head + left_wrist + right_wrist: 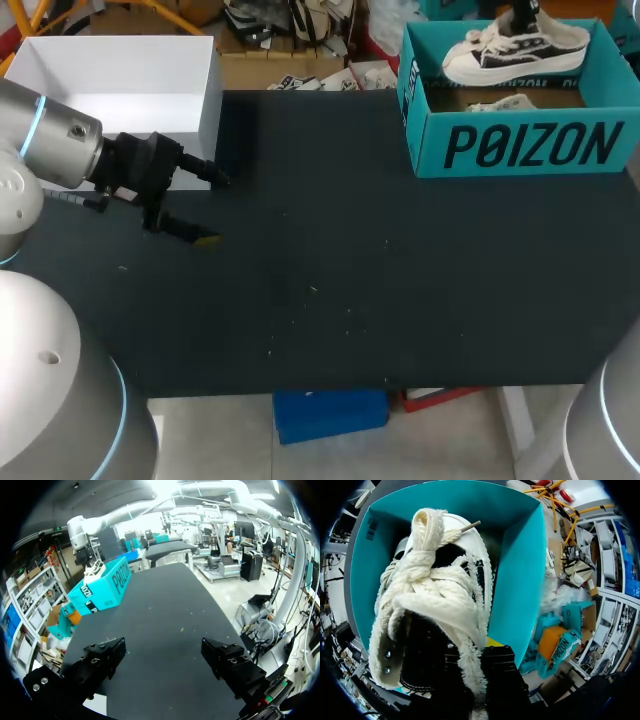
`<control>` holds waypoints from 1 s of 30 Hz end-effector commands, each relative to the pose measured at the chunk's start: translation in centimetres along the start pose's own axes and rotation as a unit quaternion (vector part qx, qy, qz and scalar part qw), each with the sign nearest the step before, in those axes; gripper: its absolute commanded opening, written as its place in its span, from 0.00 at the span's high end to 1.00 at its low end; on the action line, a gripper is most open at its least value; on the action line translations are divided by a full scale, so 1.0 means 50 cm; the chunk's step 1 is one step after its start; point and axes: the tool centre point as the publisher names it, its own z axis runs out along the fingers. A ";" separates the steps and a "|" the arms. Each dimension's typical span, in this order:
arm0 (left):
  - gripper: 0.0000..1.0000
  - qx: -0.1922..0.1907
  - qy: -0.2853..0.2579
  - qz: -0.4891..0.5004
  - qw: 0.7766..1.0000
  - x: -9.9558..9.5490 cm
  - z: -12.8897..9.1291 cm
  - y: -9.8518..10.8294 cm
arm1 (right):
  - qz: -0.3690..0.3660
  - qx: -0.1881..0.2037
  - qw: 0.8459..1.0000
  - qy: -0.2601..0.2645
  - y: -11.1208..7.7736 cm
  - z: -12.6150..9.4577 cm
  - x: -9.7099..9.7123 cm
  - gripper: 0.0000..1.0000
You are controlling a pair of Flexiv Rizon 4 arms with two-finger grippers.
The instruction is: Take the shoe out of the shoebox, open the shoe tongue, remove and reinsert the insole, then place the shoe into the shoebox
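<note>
A white and black shoe [515,50] with cream laces and a fleecy collar hangs tilted over the open teal shoebox [520,150] at the back right. My right gripper [520,15] comes down from above and is shut on the shoe's collar. In the right wrist view the shoe [435,595] fills the space ahead of the right gripper [480,652], with the shoebox's teal walls [520,580] around it. My left gripper [212,208] is open and holds nothing, well above the table's left side. From the left gripper [165,660], the shoebox [100,590] stands far ahead.
A white open box [110,90] stands at the back left, just behind my left gripper. A pale item [500,103] lies on the shoebox floor under the shoe. The dark tabletop [350,270] stretches between the two arms.
</note>
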 end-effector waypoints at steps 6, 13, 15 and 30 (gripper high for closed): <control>0.00 -0.001 -0.002 0.001 1.000 0.003 0.002 0.000 | 0.009 -0.008 1.000 0.020 0.013 0.044 -0.016 1.00; 0.00 -0.001 -0.002 0.001 1.000 0.003 0.002 0.000 | 0.011 -0.014 1.000 0.023 0.035 0.072 -0.017 1.00; 0.00 -0.001 -0.002 0.001 1.000 0.003 0.002 0.000 | 0.008 -0.014 1.000 0.025 0.040 0.077 -0.018 1.00; 0.00 -0.001 -0.002 0.001 1.000 0.003 0.002 0.000 | 0.006 -0.006 1.000 0.027 0.067 0.127 -0.011 1.00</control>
